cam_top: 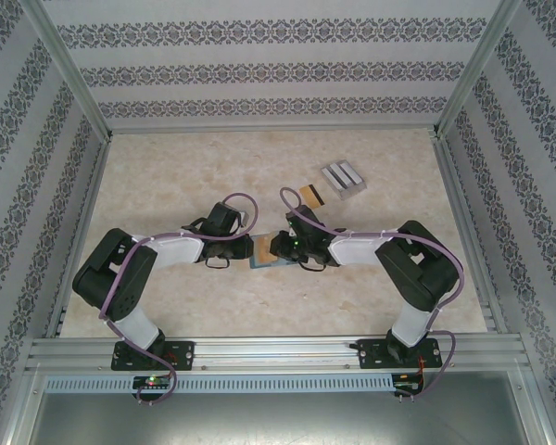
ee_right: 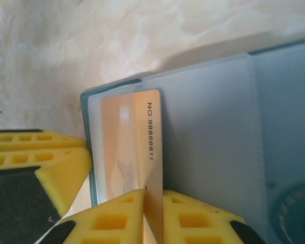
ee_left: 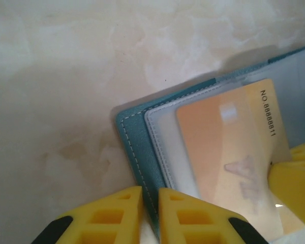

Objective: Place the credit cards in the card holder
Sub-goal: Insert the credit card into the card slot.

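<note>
The teal card holder (ee_left: 133,147) lies open on the table between both arms, a small patch of it (cam_top: 262,264) visible from above. My left gripper (ee_left: 150,209) is shut on its stitched teal edge. An orange credit card (ee_right: 124,145) printed with a number sits partly inside the clear inner pocket (ee_right: 208,142). My right gripper (ee_right: 153,216) is shut on that card's near edge. In the left wrist view the same card (ee_left: 229,152) shows through the pocket, with a right finger (ee_left: 295,185) at its corner. From above, the left gripper (cam_top: 245,248) and right gripper (cam_top: 276,247) almost meet.
Another orange-gold card with a dark stripe (cam_top: 311,195) lies on the table behind the right arm. Just behind it stands a pale grey slotted rack (cam_top: 343,177). Patterned walls and metal rails (cam_top: 259,350) close in the marbled tabletop.
</note>
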Available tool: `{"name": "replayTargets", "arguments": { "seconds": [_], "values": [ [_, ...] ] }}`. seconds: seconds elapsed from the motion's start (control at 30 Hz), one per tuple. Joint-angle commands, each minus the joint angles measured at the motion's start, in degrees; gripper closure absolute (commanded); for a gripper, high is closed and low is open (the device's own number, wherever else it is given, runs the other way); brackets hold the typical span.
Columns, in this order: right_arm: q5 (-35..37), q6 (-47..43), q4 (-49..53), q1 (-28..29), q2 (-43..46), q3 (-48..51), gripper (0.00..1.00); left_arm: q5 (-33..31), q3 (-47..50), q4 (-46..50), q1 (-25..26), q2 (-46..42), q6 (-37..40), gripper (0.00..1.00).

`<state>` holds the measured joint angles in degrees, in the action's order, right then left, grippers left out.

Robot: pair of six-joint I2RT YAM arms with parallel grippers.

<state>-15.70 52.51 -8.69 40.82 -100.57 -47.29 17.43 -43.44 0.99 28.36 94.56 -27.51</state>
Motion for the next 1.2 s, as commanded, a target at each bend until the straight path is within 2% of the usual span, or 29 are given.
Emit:
{"name": "replayTargets", "arguments": {
  "seconds": [0.0,0.13,0.27,0.4,0.5,0.6,0.8,1.03,1.17],
  "values": [
    [-0.4,-4.1,3.6,1.1,-1.3,-3.0,0.87,-0.7,1.2,1.3,-0.8,-3.6,-1.2,0.81],
    [-0.3,-6.4,6.2,1.8,-1.8,-4.2,0.87,-1.5,2.8,0.7,-0.9,-6.3,-1.5,0.79],
    [0.2,-8.7,9.4,1.9,-2.2,-5.9,0.76,-2.0,2.4,2.4,-2.1,-6.0,-1.3,0.80],
    [2.9,-10.1,12.3,1.7,-0.4,-6.4,0.71,-1.1,2.5,2.8,-3.1,-4.8,-2.1,0.83],
    [2.7,-11.7,14.5,1.6,-0.6,-8.0,0.72,-1.7,1.9,4.3,-3.6,-4.2,-2.0,0.85],
    [1.9,-11.5,13.8,1.7,-2.0,-8.4,0.81,-1.4,1.9,4.3,-3.9,-3.5,-2.4,0.86],
    [0.2,-11.1,13.2,2.6,-5.6,-10.8,0.88,2.4,2.2,1.5,-3.9,-0.6,-4.2,0.91],
    [-1.4,-11.1,12.4,3.7,-6.3,-12.1,0.88,4.8,2.6,-1.2,-3.9,1.9,-6.2,0.94],
    [-0.8,-12.0,11.5,3.7,-3.7,-11.2,0.81,4.4,2.5,-0.8,-3.9,1.9,-6.1,0.96]
  ]
}}
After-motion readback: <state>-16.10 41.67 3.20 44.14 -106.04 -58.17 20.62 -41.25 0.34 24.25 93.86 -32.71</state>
